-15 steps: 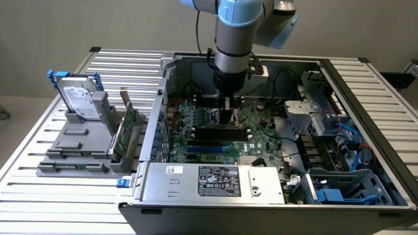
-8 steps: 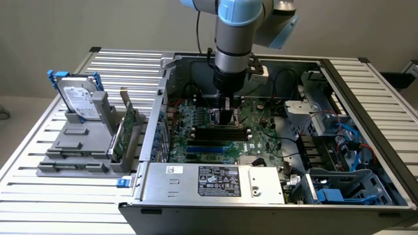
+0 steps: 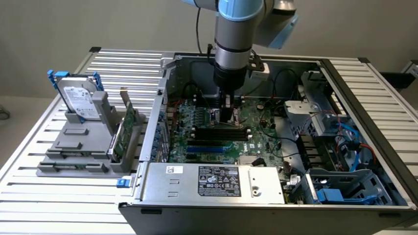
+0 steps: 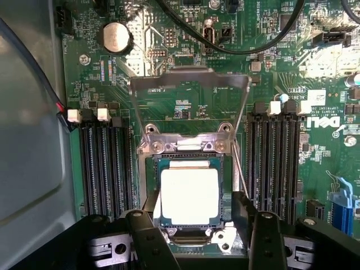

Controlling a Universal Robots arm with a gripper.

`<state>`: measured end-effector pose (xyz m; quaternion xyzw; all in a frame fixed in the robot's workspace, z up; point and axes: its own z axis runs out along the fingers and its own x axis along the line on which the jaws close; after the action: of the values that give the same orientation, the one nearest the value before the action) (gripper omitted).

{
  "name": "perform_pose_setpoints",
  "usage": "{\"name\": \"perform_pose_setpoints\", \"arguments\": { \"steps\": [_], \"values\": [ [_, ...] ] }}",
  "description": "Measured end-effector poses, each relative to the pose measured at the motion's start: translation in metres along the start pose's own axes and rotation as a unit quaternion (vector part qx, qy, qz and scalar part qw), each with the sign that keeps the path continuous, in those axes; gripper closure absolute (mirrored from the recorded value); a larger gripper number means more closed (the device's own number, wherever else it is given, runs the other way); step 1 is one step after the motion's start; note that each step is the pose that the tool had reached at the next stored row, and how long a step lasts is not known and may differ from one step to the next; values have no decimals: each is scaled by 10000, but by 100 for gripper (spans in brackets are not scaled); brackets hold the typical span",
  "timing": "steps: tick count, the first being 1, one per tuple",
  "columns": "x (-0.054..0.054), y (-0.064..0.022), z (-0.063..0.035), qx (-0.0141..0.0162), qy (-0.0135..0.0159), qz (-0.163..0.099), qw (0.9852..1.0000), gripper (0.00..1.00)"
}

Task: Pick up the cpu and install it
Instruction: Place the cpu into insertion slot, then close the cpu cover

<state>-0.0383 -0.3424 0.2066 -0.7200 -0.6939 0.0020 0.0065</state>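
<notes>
A silver hard drive with blue brackets (image 3: 80, 102) and a green circuit card (image 3: 125, 128) stand upright in a grey plastic rack (image 3: 72, 147) on the slatted metal tabletop (image 3: 39, 196).

Bright even light, soft shadows, mild glare

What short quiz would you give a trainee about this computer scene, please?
1. True or false: the cpu lies in its socket on the board.
2. Fill in: the pincer hangs over the cpu with its jaws ___.
3. Where does the drive stand? A) on the board B) in the grey rack beside the case C) in the pincer
Key: 1 true; 2 open; 3 B.
</notes>
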Motion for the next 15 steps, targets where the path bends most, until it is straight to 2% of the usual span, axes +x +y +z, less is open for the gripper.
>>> {"name": "perform_pose_setpoints", "arguments": {
  "steps": [9,11,12,15],
  "values": [
    [1,-3,-276,0,-1,0,10000,37],
    [2,-4,-316,0,0,0,10000,29],
    [2,-4,-335,0,-1,0,10000,29],
    [3,4,-368,0,0,-1,10000,12]
  ]
}}
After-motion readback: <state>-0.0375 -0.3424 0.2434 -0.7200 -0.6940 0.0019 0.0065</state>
